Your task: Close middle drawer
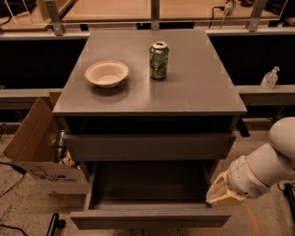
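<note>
A grey cabinet (198,87) stood on a speckled floor (23,207), with a pale wooden surface (110,9) behind it. On its flat top sat a cream bowl (107,73) to the left and a green can (159,60) upright just right of it, the two apart. An open cardboard box (32,147) leaned beside the cabinet's left side, and a clear pump bottle (269,77) stood on a ledge to the right.

The middle drawer (147,219) was pulled well out at the bottom of the cabinet, below a drawer with a taller front (147,146). It was matte grey, with a slim front without a handle and a deep box.

The gripper (220,197), on a white arm (262,168), hung at the open drawer's right wall near its front corner. The gripper was nearly closed; whether it was still closing could not be told.
</note>
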### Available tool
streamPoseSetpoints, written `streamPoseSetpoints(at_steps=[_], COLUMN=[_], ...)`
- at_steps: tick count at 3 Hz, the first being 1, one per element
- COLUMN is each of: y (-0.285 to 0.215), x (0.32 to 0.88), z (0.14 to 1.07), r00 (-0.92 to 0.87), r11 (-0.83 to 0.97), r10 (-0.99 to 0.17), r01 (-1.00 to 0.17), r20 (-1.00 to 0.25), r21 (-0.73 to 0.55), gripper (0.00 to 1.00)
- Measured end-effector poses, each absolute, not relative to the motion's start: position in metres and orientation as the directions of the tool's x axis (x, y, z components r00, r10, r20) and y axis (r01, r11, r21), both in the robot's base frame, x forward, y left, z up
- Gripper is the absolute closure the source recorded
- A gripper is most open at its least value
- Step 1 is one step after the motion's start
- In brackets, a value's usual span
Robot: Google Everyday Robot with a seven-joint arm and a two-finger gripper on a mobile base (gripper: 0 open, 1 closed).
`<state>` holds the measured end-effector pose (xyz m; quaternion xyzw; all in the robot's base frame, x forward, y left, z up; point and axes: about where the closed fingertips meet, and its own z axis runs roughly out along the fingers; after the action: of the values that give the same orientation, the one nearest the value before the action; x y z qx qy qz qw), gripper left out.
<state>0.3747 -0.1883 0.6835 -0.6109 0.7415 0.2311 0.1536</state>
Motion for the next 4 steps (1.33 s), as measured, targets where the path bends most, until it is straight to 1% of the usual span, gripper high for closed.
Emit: streamPoseSetpoints(at_steps=[1, 2, 3, 4], y=[-0.172, -0.147, -0.134, -0.134], x=[0.371, 0.372, 0.378, 0.384], z=[0.640, 0.576, 0.551, 0.546], r00=[-0.225, -0.197, -0.108, -0.094], r11=[0.147, 0.164, 0.169, 0.162], r10=[-0.779, -0.691, -0.655, -0.654], r01=[-0.973, -0.980, -0.986, -0.987], r20=[-0.585, -0.696, -0.748, -0.751], r21=[0.179, 0.114, -0.005, -0.017], gripper=[1.00, 1.00, 1.00, 1.00])
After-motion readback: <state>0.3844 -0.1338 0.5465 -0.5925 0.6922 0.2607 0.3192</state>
